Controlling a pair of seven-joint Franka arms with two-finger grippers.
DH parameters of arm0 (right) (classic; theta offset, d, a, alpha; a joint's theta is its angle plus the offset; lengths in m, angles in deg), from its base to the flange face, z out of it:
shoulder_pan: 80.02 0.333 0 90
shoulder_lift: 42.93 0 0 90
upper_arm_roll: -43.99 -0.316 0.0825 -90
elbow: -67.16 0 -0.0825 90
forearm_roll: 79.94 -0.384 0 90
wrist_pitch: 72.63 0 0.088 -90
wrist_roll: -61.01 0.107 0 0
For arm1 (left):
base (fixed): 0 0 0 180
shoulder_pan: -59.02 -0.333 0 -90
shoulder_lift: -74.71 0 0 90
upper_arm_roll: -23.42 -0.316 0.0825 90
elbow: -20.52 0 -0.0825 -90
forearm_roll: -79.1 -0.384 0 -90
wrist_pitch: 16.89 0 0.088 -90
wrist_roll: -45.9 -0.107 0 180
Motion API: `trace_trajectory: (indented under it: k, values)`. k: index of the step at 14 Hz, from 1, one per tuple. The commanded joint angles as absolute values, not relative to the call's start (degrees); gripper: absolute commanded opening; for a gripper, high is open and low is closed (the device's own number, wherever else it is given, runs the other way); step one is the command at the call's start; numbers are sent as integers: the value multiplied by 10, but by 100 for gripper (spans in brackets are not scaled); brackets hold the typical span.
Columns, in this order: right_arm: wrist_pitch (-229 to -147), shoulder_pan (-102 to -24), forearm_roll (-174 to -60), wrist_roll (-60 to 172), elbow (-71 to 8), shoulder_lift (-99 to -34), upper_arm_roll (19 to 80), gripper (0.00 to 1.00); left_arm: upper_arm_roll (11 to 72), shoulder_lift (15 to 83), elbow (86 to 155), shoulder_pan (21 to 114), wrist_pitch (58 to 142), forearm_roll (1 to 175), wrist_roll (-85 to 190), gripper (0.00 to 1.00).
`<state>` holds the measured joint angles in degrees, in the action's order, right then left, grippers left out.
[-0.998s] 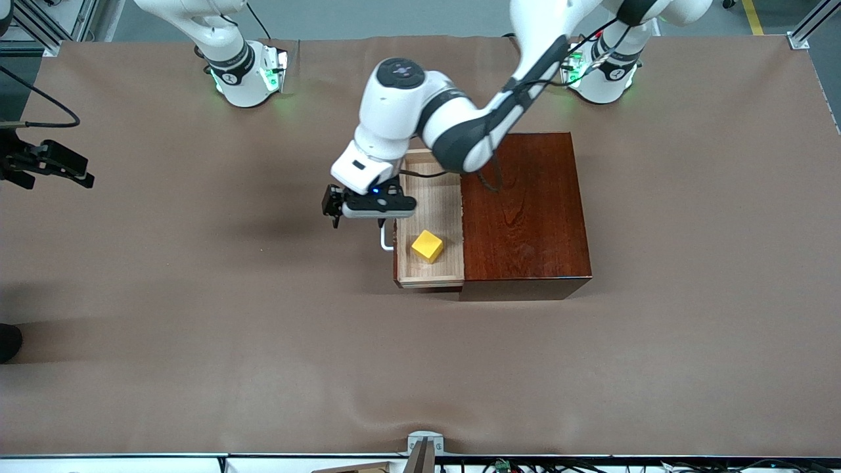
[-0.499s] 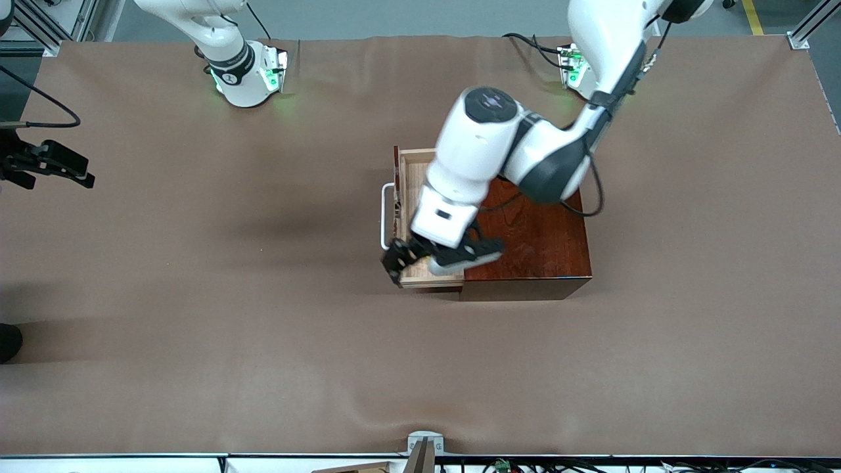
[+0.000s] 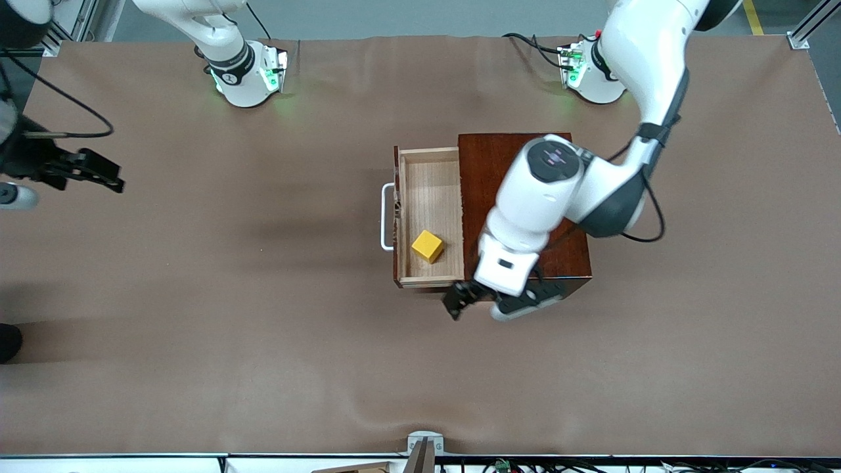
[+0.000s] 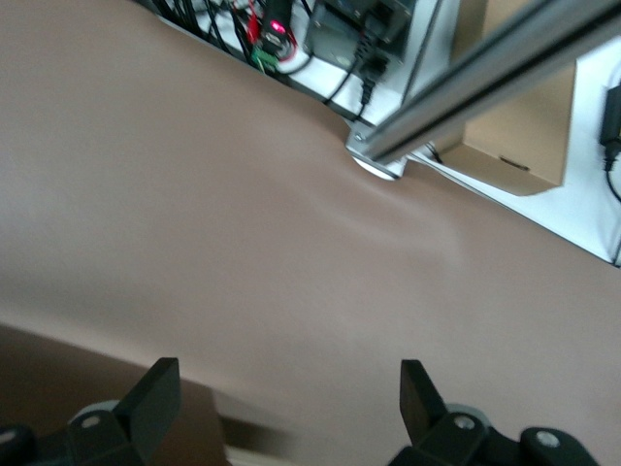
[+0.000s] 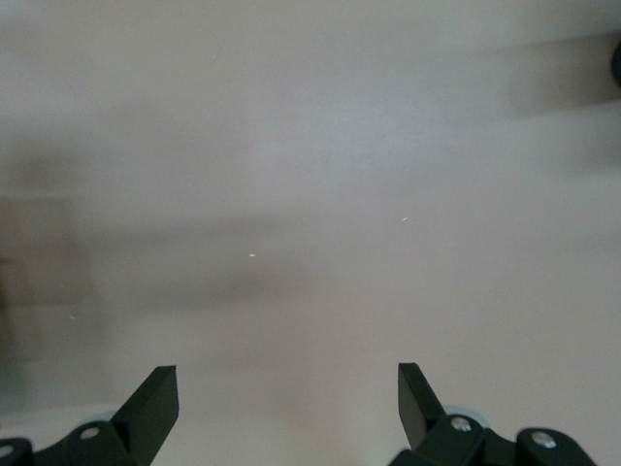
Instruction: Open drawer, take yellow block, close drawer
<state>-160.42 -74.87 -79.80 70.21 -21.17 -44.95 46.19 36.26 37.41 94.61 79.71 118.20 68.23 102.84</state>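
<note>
The drawer (image 3: 430, 190) stands pulled out of the dark reddish-brown box (image 3: 489, 161) toward the right arm's end, its white handle (image 3: 385, 217) facing that way. A yellow block (image 3: 428, 246) lies in the drawer's tray, in the part nearer the camera. My left gripper (image 3: 455, 305) hangs open over the cloth just off the drawer's and box's camera-side edge, and nothing sits between its fingers (image 4: 160, 388). My right gripper (image 3: 108, 179) waits open above the right arm's end of the table, with only bare cloth under its fingers (image 5: 155, 393).
Brown cloth (image 3: 263, 341) covers the table. A camera mount (image 3: 424, 447) sits at the edge nearest the camera. In the left wrist view an aluminium post (image 4: 466, 87), cables (image 4: 340, 39) and a cardboard box (image 4: 514, 126) lie off the table's edge.
My left arm left the drawer handle and swung across the open drawer to the box's camera-side edge. The drawer and block stayed put. My right gripper shifted slightly toward the table's middle.
</note>
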Motion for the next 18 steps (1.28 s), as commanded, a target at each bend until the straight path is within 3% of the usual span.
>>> trace_trajectory:
  k: [1, 11, 16, 18]
  values:
    - [-1592, -704, -796, 810, -214, -459, 464, 100, 368, 371, 945, 759, 1179, 693, 952, 100]
    - [-1645, -580, -828, 1091, -212, -515, 463, 100, 362, 317, 953, 625, 1187, 681, 707, 100]
    - [-1721, -497, -832, 1315, -209, -550, 463, 100, 354, 246, 944, 581, 1335, 647, 628, 100]
    - [-1747, -464, -831, 1417, -207, -563, 463, 100, 306, 225, 935, 594, 1379, 648, 602, 100]
